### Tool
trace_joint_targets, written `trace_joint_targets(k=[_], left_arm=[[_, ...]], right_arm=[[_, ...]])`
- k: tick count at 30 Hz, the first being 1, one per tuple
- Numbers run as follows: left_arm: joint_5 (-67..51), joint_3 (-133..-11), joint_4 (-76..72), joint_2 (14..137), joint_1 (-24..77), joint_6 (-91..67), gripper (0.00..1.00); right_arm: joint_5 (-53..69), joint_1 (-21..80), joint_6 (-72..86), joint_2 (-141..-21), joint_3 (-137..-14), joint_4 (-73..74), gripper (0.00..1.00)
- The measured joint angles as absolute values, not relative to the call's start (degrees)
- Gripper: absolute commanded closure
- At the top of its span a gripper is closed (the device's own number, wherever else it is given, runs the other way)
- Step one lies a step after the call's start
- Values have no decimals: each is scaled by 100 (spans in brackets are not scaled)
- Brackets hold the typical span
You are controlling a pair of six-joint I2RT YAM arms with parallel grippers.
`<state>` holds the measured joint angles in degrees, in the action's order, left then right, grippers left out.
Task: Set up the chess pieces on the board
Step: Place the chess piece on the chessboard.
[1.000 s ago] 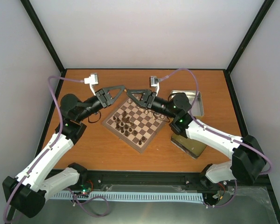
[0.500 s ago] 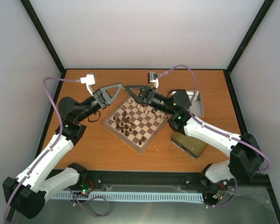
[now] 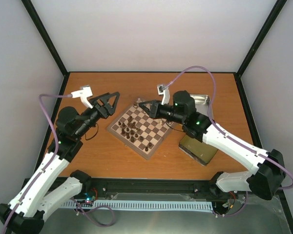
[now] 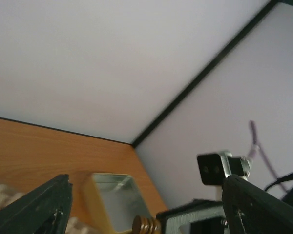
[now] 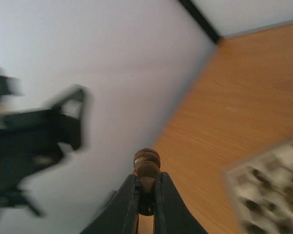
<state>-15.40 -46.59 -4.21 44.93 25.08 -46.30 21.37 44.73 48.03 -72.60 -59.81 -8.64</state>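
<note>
1. The right gripper (image 5: 146,189) was clamped shut on a small dark brown turned wooden chessman (image 5: 146,165), with the fingers pinching its lower part and its ringed, rounded end standing out past the fingertips.
2. The held chessman hung in the air well above the far corner of the small square wooden chessboard with dark brown and cream checks (image 3: 155,132), touching no square.
3. Its long axis ran along the fingers and pointed away from the board toward the left arm. It looked closer to level than upright, so the wrist would probably have to tip down before the piece could stand.
4. Whether the exposed end was the head or the foot could not be told.
5. The right arm was plainly the nearer one, its fingertips over the board's edge. The left gripper (image 3: 112,100) stood off the board's left corner, raised, with its jaws spread wide and nothing between them.
6. Other dark brown chessmen (image 3: 130,129) were crowded on the left half of the board, some close together, and two stood together near the near corner.
7. A rectangular metal tin (image 3: 205,103) lay beyond the board's right corner, partly hidden by the right arm.
</note>
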Motion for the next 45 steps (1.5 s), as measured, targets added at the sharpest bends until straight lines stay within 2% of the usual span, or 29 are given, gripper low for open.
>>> trace_joint_targets(k=[5,13,21,30,45], left_arm=[[-360,-4659,469,4064,2508,-3815,13],[1004,-4659,1264,3957,2508,-2987,12],[1872,-4659,1518,3905,2510,-2679,11],[2233,-4624,1535,3752,2510,-2587,8],[2272,-4534,1568,3691,2510,-2587,6]], right_arm=[[1055,4613,3395,-7583,-6272,1732,97],[202,5527,2368,-8790,-6847,4073,97],[-58,5905,1986,-9754,-7815,4687,97],[-285,6051,1778,-10652,-8512,5166,97],[-360,6132,1667,-11076,-8803,5520,97]])
